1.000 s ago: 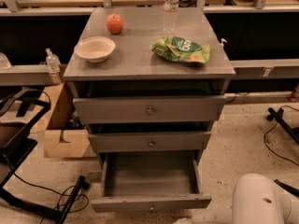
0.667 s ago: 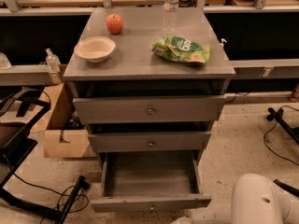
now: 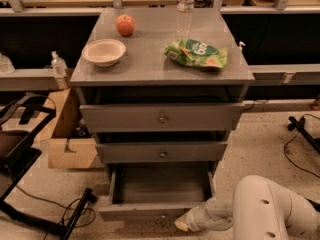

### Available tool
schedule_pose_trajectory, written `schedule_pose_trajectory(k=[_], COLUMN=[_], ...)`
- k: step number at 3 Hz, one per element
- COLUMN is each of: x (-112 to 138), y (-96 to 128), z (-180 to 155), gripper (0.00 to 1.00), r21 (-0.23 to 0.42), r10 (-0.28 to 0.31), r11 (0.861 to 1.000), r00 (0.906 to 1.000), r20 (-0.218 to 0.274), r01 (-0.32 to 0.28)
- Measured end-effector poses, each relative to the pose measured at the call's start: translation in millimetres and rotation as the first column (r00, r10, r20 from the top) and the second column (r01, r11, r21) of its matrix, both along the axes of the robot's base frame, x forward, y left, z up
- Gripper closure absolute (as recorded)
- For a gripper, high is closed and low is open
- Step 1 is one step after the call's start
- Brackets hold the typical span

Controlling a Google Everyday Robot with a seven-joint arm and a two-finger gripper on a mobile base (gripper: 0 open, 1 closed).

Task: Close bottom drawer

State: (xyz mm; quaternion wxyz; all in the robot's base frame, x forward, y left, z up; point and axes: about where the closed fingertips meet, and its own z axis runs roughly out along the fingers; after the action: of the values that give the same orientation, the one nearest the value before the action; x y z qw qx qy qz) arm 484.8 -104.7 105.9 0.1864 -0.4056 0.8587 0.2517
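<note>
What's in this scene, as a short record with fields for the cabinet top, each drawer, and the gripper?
on the cabinet: apple, pale bowl, water bottle, green snack bag
top drawer: appears pushed in
middle drawer: appears pushed in
bottom drawer: pulled out, inside looks empty
gripper: low by the floor, at the right end of the bottom drawer's front panel; whether it touches is unclear
task state: bottom drawer not yet closed
</note>
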Motion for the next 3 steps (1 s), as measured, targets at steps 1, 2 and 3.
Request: schedule_pose_trajectory(k=[1, 2, 3], x=[-2, 32, 30], y=[0, -4, -5], z=[0, 3, 3], gripper=[1.0, 1.0, 1.0], r21=[0.0, 0.011, 0.011], r10=[0.0, -0.007, -0.007], r11=[1.0, 1.0, 1.0], r00=[1.0, 0.9999, 0.9999], r20=[0.0, 0.012, 0.012], r01=[0.0, 0.007, 0.007])
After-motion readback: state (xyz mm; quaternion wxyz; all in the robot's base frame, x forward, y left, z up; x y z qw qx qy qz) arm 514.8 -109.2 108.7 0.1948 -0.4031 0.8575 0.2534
